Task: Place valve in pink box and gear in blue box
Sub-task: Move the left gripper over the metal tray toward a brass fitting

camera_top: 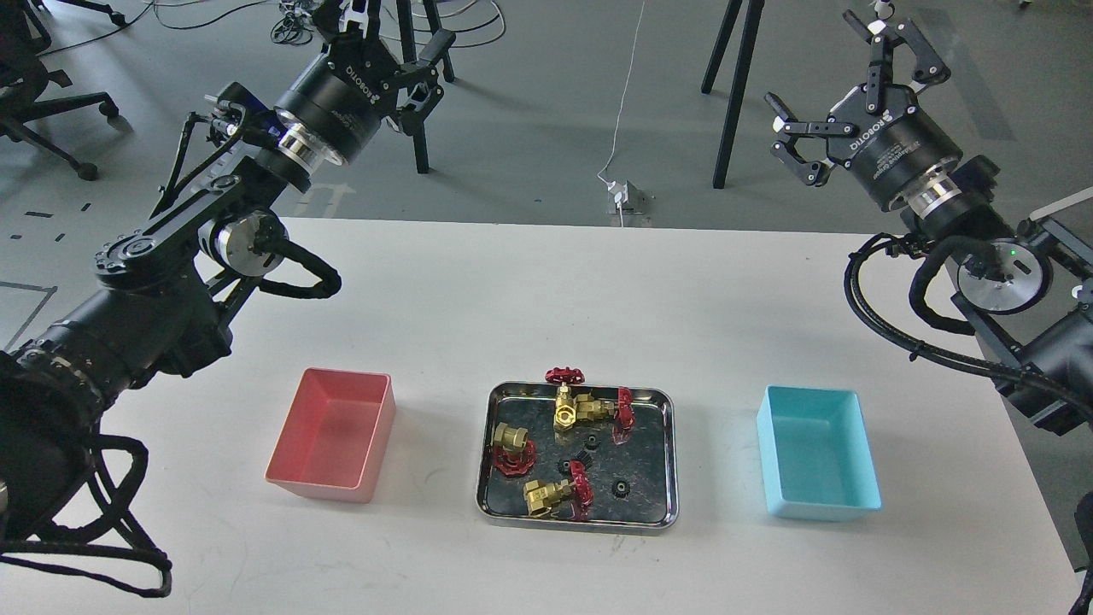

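Note:
Several brass valves with red handwheels lie in a steel tray [668, 478] at the table's middle front; one valve [555, 495] is nearest me and another [511, 442] is at the tray's left. Tiny black gears sit among them, one gear [622, 489] at the front right and another [565, 465] near the centre. The pink box [320, 491] stands empty left of the tray. The blue box [820, 511] stands empty to its right. My left gripper [393, 38] is open, raised beyond the table's far left. My right gripper [815, 64] is open, high at the far right. Neither holds anything.
The white table [529, 299] stretches bare behind the tray and boxes. Black tripod legs [734, 94] and cables stand on the grey floor past the far edge. My arms' thick links and cable loops hang over the table's left and right sides.

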